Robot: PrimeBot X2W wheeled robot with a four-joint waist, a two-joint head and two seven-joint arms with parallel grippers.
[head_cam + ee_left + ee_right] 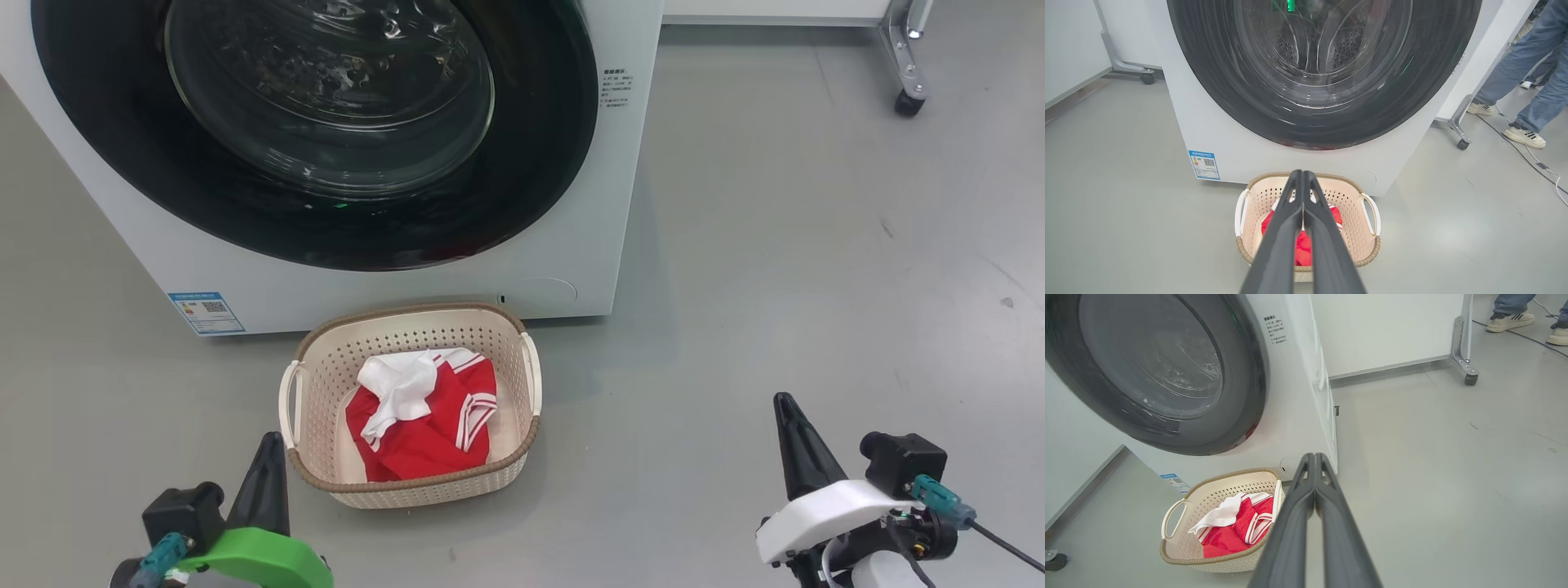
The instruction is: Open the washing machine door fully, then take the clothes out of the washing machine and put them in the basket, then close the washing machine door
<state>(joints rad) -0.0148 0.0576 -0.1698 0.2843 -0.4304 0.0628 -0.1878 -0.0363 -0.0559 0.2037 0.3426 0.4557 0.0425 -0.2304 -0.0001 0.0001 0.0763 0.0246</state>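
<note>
The left tool point(270, 446) and right tool point(785, 405) are pinched closed, empty. Ahead between them, the basket point(392, 338) holds the clothes point(429, 437), washing machine door point(539, 163) beyond.

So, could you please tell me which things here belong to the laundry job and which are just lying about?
Job: washing machine; washing machine door, shut; clothes, in the basket; basket.
Lying about: wheeled stand; floor cable; person's legs and shoes.
</note>
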